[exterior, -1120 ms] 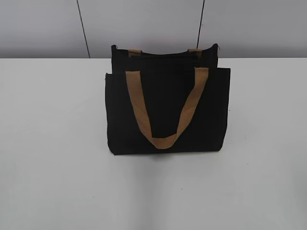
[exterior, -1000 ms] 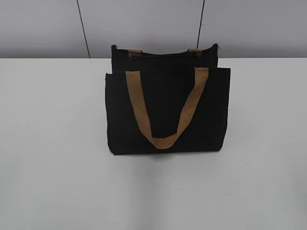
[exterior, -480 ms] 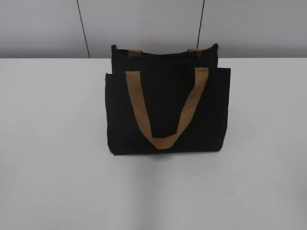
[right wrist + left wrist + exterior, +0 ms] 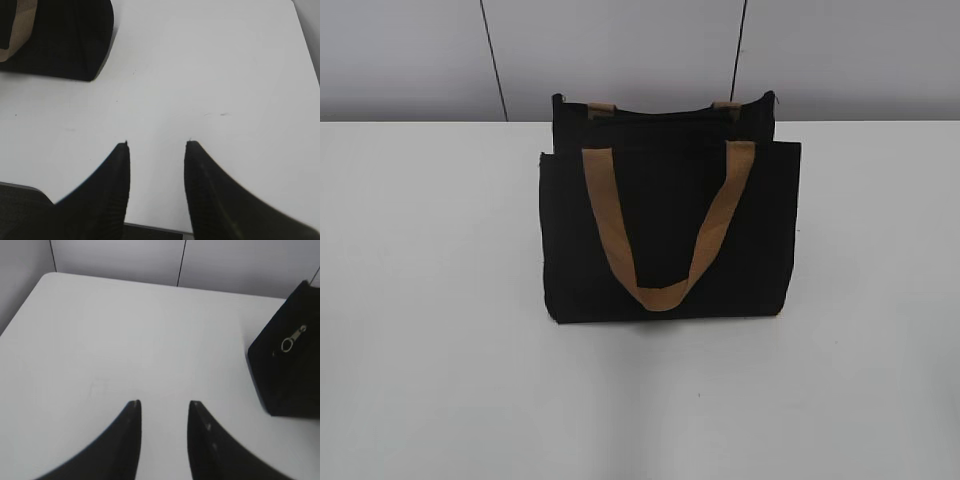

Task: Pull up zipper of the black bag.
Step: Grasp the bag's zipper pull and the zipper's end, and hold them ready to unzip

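Only the left gripper has moved since a second ago: the black bag (image 4: 668,230) stands on the worktop (image 4: 430,300), its zipper pull (image 4: 292,338) ahead-right of the left fingers (image 4: 134,412), nearer than the right fingers (image 4: 122,152); both pairs parted, empty.

The bag (image 4: 668,230) stands upright on the table (image 4: 430,300), at the centre toward its far edge, a wall (image 4: 620,50) behind it. One strap (image 4: 663,225) hangs down its near face. In the left wrist view the bag sits at 2 o'clock of the left gripper (image 4: 164,407), a pull tab (image 4: 292,338) on its end; in the right wrist view, at 10 o'clock of the right gripper (image 4: 156,147).
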`<action>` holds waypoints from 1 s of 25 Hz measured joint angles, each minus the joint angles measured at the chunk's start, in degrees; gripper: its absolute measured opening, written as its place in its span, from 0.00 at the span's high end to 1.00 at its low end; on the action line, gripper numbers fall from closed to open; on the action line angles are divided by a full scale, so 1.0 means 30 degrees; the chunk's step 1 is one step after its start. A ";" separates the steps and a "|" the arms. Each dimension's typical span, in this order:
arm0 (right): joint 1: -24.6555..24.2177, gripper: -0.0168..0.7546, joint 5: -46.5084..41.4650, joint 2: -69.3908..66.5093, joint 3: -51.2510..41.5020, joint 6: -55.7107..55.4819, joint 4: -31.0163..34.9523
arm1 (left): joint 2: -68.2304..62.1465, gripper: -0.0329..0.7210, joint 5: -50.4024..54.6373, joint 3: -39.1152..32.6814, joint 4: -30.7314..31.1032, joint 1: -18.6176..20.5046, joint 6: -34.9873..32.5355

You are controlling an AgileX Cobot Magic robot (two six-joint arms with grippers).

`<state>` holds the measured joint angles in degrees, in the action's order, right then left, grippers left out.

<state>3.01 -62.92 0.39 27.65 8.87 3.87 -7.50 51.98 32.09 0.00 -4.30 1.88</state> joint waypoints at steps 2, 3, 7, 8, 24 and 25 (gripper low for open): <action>0.0000 0.60 0.0000 0.0000 0.0000 0.0000 0.0000 | -0.0873 0.64 -0.1406 0.0000 0.0000 0.0000 0.0000; 0.0000 0.60 0.0000 0.0000 0.0000 0.0000 0.0000 | -0.1319 0.64 -0.2022 0.0000 0.0000 -0.0022 0.0000; 0.0000 0.60 0.0000 0.0000 0.0000 0.0000 0.0000 | -0.3108 0.64 -0.5111 0.0000 -0.0409 -0.0256 -0.0023; 0.0000 0.60 0.0000 0.0000 0.0000 0.0000 0.0000 | -0.3575 0.64 -0.5981 0.0000 -0.0571 -0.0254 -0.0044; 0.0000 0.60 0.0000 0.0000 0.0000 0.0000 0.0000 | -1.5470 0.64 -1.8052 -0.0209 -0.1476 -0.0337 -0.1087; 0.0000 0.60 0.0000 0.0000 0.0000 0.0000 0.0000 | -1.6254 0.64 -1.8929 -0.0278 -0.1476 -0.0337 -0.1087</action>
<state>3.01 -62.92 0.39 27.65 8.87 3.87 -56.26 -4.81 31.26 -4.43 -5.31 -1.39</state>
